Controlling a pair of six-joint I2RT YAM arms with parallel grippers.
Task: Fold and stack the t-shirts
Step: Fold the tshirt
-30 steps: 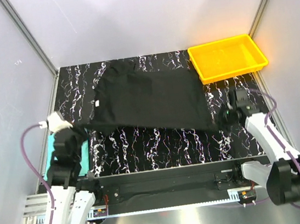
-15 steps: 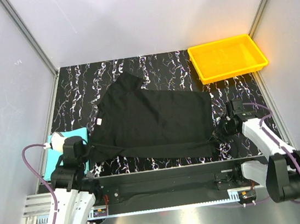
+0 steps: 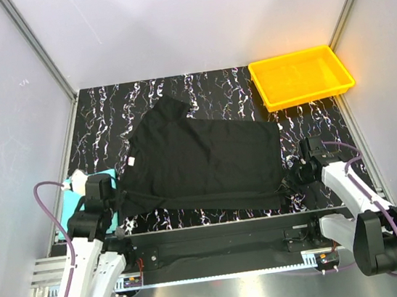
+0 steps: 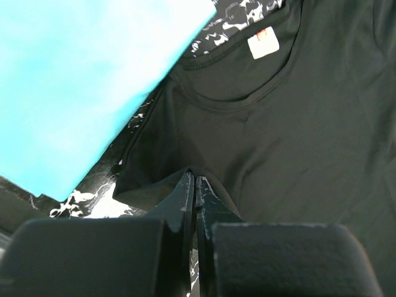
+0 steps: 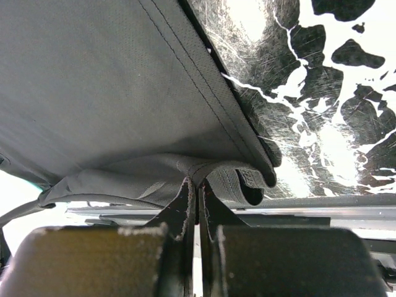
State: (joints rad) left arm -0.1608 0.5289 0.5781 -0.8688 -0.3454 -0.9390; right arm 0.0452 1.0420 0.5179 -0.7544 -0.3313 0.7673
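A large black t-shirt (image 3: 200,159) lies spread across the marbled table, its small white neck label (image 4: 264,43) near the collar. My left gripper (image 3: 118,201) is shut on the shirt's near left shoulder cloth (image 4: 185,161). At the shirt's near right corner my right gripper (image 3: 290,180) is shut on the folded hem (image 5: 235,176). A teal t-shirt (image 3: 74,201) lies folded at the table's left edge, mostly under my left arm; it fills the upper left of the left wrist view (image 4: 80,80).
A yellow plastic tray (image 3: 302,76) stands at the back right corner. Grey walls close in the table on the left and right. The metal rail (image 3: 209,231) of the table's near edge runs just below the shirt's hem.
Both grippers have dragged the black shirt toward the near edge and laid it flatter. The left arm swung back over the teal shirt, then settled slightly forward.
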